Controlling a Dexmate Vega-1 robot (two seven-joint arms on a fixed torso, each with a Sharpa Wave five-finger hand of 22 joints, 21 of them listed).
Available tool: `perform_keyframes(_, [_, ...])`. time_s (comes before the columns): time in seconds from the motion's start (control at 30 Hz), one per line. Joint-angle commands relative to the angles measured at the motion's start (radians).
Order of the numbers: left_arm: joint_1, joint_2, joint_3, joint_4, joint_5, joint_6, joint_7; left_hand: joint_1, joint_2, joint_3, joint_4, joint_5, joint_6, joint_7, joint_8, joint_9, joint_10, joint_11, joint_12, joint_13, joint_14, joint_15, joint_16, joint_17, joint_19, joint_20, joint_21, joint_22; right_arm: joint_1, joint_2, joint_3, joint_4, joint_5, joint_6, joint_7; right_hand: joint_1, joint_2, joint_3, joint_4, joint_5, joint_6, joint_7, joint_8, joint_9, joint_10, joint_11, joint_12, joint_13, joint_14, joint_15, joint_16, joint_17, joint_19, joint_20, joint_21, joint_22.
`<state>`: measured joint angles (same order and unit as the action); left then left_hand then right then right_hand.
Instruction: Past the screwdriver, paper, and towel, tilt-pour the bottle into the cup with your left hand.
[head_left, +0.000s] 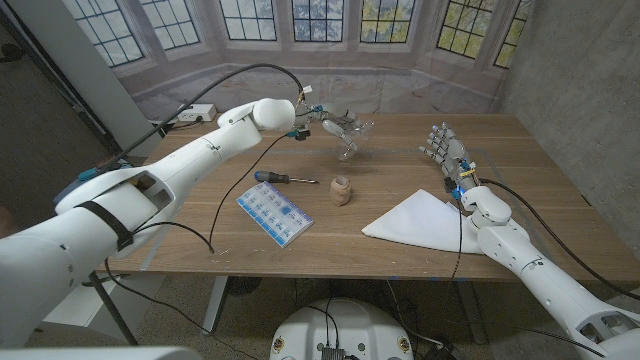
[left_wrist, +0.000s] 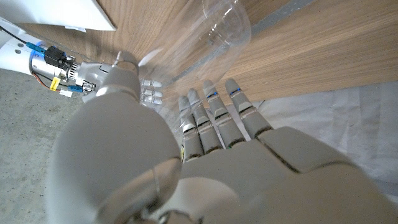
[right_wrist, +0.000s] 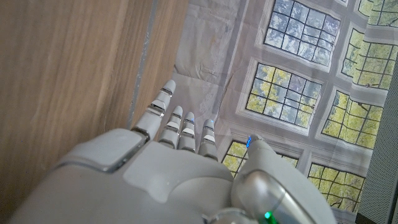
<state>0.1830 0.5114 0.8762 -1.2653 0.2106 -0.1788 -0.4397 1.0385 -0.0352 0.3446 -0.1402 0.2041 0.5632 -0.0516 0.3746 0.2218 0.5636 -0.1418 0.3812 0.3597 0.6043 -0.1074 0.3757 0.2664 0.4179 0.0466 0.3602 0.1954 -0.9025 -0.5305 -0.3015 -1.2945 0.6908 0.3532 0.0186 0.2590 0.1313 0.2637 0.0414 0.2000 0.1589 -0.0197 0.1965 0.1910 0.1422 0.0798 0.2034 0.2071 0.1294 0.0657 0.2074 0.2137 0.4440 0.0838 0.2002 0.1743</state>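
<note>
My left hand (head_left: 328, 122) reaches over the far middle of the table and grips a clear plastic bottle (head_left: 349, 140), which hangs tilted above the wood. The left wrist view has that hand (left_wrist: 205, 162) low in the picture, with the see-through bottle (left_wrist: 208, 31) beyond its fingertips (left_wrist: 214, 102). A small tan cup (head_left: 341, 190) stands upright nearer to me than the bottle, apart from it. To the cup's left lies a screwdriver (head_left: 285, 178) with a blue handle. My right hand (head_left: 445, 148) is held level at the right with fingers apart, holding nothing.
A blue-patterned paper sheet (head_left: 273, 213) lies in front of the screwdriver. A white towel (head_left: 415, 218) is spread at the front right, its corner (left_wrist: 68, 14) also seen by the left wrist camera. A black cable (head_left: 215, 215) trails across the table's left part.
</note>
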Motion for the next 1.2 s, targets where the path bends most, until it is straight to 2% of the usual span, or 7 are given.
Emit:
perform_keyframes(0.03, [-0.006,0.035,0.008,-0.100,0.057,0.078,-0.041,0.010,0.090,0.006,-0.001,0.008,0.081,0.047,0.020,0.003,0.011,-0.001,0.007,0.005,0.015,0.003,0.009,0.008,0.004,0.001,0.003,0.003,0.001,0.005,-0.001,0.008,0.004,0.007,0.007,-0.004,0.001,0.007,0.001,-0.003,0.006,0.005,0.000,0.001,0.005,-0.007,0.003,0.002,0.011,-0.001,0.005,0.003,0.010,0.002,0.000,0.002])
perform_keyframes(0.5, [-0.041,0.047,0.024,-0.141,0.105,0.126,-0.117,0.026,0.098,0.005,-0.011,0.018,0.101,0.050,0.032,0.010,0.030,0.000,0.018,0.017,0.033,0.004,0.034,0.035,-0.003,0.004,0.003,0.004,0.002,0.019,-0.004,0.028,0.007,0.022,0.014,-0.005,0.000,0.010,0.000,-0.003,0.006,0.004,0.000,0.001,0.006,-0.007,0.003,0.002,0.010,-0.001,0.004,0.003,0.011,0.003,0.000,0.002])
perform_keyframes(1.2, [-0.086,0.054,0.031,-0.132,0.144,0.101,-0.164,0.038,0.099,0.003,-0.017,0.031,0.169,0.045,0.069,0.022,0.092,-0.015,0.048,0.041,0.082,-0.012,0.065,0.065,0.006,-0.004,0.010,0.005,0.024,0.052,-0.015,0.071,0.010,0.040,0.027,-0.008,-0.001,0.012,-0.001,-0.004,0.005,0.005,0.000,0.001,0.006,-0.005,0.003,0.002,0.011,-0.002,0.005,0.004,0.012,0.004,0.000,0.002])
